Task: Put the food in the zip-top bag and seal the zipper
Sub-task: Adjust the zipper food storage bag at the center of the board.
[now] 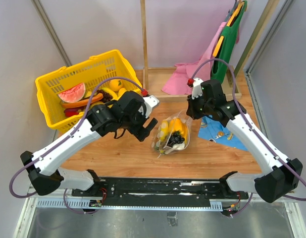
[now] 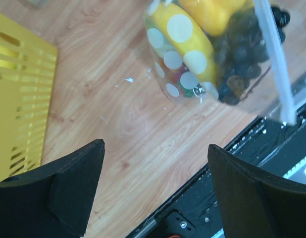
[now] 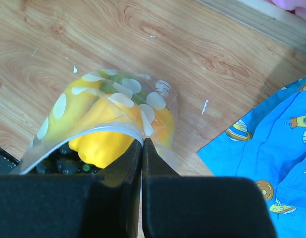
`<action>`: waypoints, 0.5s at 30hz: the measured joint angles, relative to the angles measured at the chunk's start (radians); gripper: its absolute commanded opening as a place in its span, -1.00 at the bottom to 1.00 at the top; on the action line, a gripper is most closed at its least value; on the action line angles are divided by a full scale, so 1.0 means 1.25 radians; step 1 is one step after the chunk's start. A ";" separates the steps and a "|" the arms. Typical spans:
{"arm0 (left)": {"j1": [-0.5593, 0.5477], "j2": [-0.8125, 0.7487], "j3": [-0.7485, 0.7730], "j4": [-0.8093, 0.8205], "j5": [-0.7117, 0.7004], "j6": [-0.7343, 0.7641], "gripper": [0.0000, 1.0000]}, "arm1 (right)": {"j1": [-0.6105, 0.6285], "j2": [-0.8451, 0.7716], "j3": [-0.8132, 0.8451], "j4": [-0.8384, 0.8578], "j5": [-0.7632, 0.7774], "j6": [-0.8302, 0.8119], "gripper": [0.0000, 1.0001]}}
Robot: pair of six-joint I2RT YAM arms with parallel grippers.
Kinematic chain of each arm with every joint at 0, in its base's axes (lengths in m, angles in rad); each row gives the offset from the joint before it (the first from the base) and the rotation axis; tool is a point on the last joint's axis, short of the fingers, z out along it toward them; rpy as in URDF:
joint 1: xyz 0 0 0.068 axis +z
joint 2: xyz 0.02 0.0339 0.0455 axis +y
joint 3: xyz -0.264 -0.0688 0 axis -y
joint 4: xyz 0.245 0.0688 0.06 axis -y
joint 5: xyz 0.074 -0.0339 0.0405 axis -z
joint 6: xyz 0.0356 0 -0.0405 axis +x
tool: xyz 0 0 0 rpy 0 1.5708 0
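Note:
The zip-top bag (image 1: pixel 172 134) lies mid-table and holds a banana (image 1: pixel 164 130), a yellow-orange pepper (image 1: pixel 178 125) and a dark purple piece (image 1: pixel 177 140). My right gripper (image 1: pixel 190 115) is shut on the white zipper (image 3: pixel 124 130) at the bag's far right corner (image 3: pixel 142 141); the pepper (image 3: pixel 101 136) shows just below the strip. My left gripper (image 1: pixel 149 127) is open and empty, just left of the bag and above bare wood (image 2: pixel 155 188). In the left wrist view the dotted bag (image 2: pixel 190 64), the banana (image 2: pixel 180 29), the purple piece (image 2: pixel 242 54) and the zipper (image 2: pixel 278 64) lie ahead of the jaws.
A yellow basket (image 1: pixel 49 84) with more toy food stands at the back left; its wall shows in the left wrist view (image 2: pixel 19 104). A blue patterned cloth (image 1: pixel 223 133) lies right of the bag. A wooden frame (image 1: pixel 143 44) and hanging cloths (image 1: pixel 227 39) stand behind.

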 measured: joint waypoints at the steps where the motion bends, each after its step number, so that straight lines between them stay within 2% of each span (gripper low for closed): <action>1: 0.000 0.001 -0.008 0.003 0.015 0.008 0.77 | 0.000 0.002 0.001 0.000 0.001 -0.001 -0.98; 7: 0.000 -0.022 -0.089 0.072 0.145 0.061 0.77 | 0.000 0.021 0.013 -0.002 0.007 -0.003 -0.98; 11: 0.000 -0.098 -0.189 0.190 0.245 0.066 0.78 | 0.000 0.031 0.027 -0.010 0.016 -0.002 -0.99; 15: -0.005 -0.160 -0.268 0.338 0.275 0.044 0.79 | 0.000 0.045 0.049 -0.025 0.026 0.007 -0.99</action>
